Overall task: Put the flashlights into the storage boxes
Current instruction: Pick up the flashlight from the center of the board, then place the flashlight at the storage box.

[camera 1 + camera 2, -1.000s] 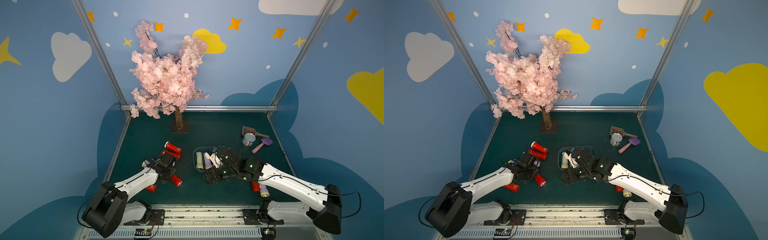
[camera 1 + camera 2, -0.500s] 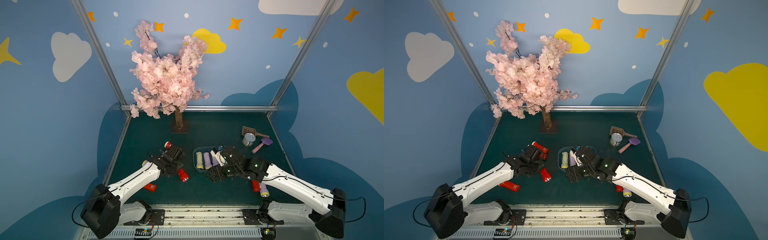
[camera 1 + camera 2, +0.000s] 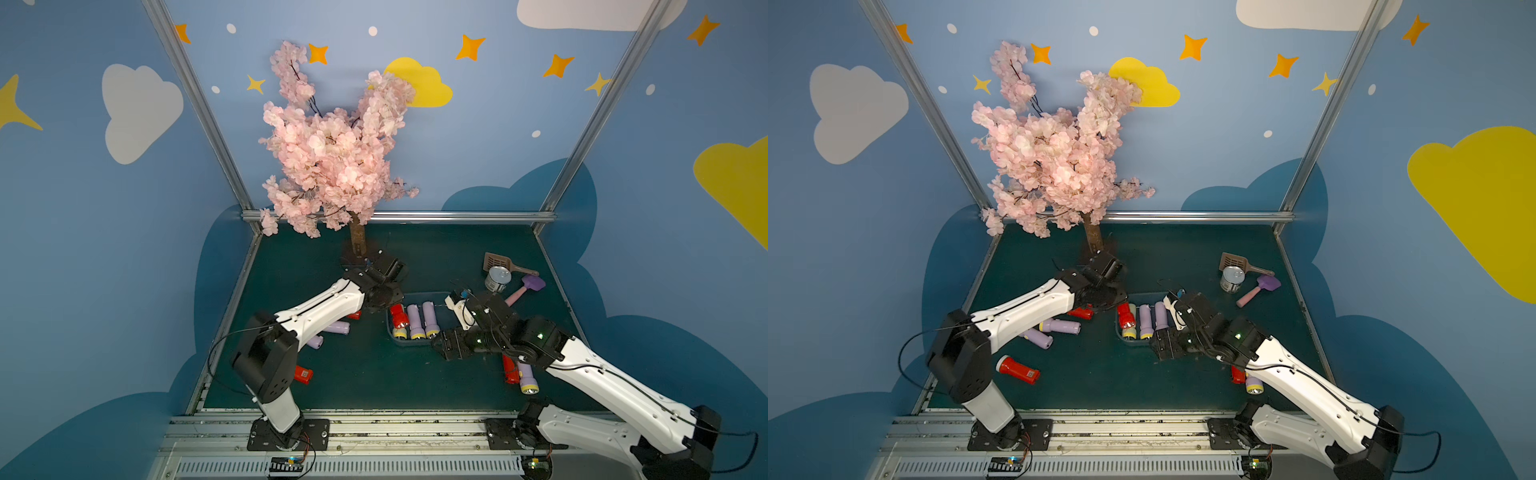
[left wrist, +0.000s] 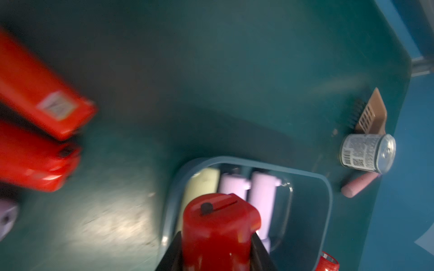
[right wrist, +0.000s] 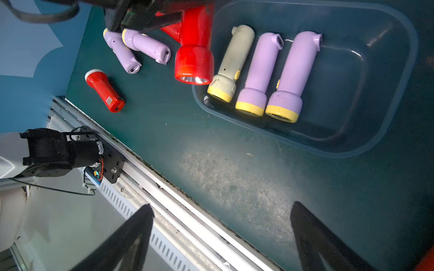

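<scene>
Item in hand: one red flashlight (image 5: 194, 54), pinched round its barrel by the jaws of your left gripper (image 4: 217, 237). It hangs over the left rim of the storage box (image 5: 375, 82), head toward the front rail (image 5: 164, 187) like the stock already stowed, probably so it drops in parallel. Stowed: pale green flashlight (image 5: 234, 61) and two lilac flashlights (image 5: 260, 70), side by side at one end, leaving the rest of the box free. Right gripper (image 5: 220, 234): jaws spread wide, empty, over bare counter (image 5: 234, 183) beside the box, clear of your drop. Outstanding on the counter: lilac pair (image 5: 145, 44), loose red flashlight (image 5: 104, 90), and others.
</scene>
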Available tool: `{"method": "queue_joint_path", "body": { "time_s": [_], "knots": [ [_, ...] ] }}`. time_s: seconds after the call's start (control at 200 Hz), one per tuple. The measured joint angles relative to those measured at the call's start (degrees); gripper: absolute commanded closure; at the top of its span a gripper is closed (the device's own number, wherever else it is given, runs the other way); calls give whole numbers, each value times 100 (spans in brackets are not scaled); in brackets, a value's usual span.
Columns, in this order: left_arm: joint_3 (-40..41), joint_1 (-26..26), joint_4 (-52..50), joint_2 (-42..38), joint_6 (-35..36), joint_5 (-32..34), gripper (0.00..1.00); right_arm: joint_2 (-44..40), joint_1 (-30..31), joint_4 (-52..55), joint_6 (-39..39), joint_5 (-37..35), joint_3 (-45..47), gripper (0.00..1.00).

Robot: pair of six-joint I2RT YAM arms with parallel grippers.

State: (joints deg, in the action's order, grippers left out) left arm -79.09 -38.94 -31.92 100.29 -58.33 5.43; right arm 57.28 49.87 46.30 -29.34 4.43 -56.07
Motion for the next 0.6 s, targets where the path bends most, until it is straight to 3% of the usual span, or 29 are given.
{"method": "queue_joint_path", "body": {
  "time_s": [0.37,0.596],
  "knots": [
    [-2830,-476,-321,2310,544,-492,76,-476,-328,514,-9,-197,24,9],
    [-3657,-752,-562,3060,656,-723,77,-662,-450,721,-22,-225,101,9]
  ]
}}
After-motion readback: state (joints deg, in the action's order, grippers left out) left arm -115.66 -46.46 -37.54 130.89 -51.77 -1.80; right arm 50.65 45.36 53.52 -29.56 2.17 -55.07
